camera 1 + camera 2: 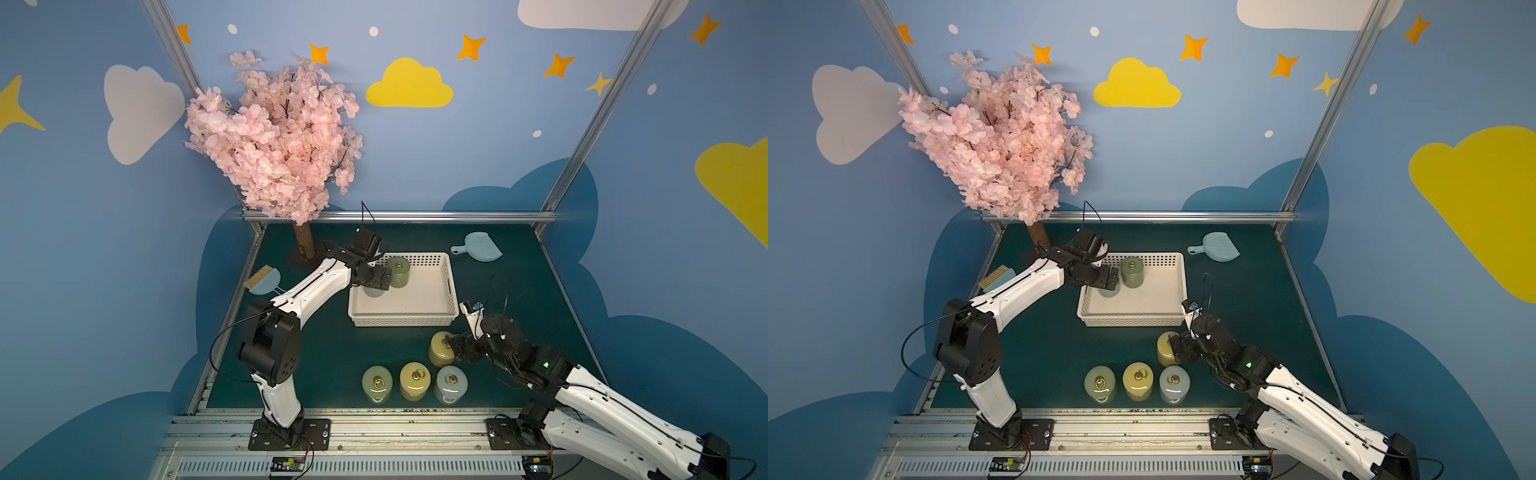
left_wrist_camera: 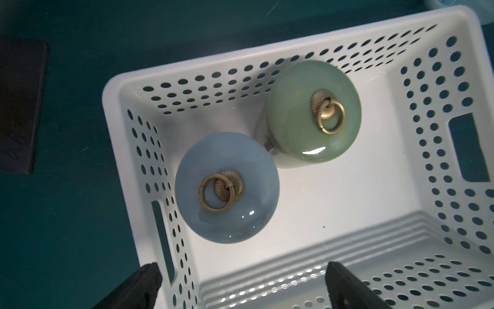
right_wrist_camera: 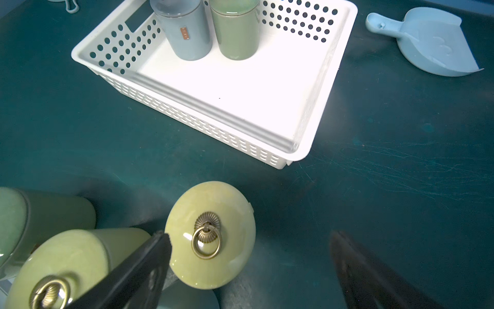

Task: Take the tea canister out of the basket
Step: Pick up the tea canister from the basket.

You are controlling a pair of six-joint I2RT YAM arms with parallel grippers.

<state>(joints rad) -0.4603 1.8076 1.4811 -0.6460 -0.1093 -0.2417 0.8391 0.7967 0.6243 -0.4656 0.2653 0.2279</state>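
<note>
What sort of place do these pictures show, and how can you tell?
Probably a decorated robot test booth: left arm and right arm bolted down, cloud-painted walls, an artificial blossom tree.

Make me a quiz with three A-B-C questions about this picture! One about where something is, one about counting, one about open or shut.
1. The left end effector hangs over: A) a light blue plastic dustpan; B) the white perforated plastic basket; C) a pink blossom tree.
2. How many round, ring-lidded tea tins stand in the basket? A) two; B) four; C) six.
3. The right end effector is: A) shut on a tin; B) hidden; C) open.

Answers: 1 B, the left wrist view shows the basket right under it. 2 A, one blue-grey canister and one green canister. 3 C, its jaws stand wide apart.
</note>
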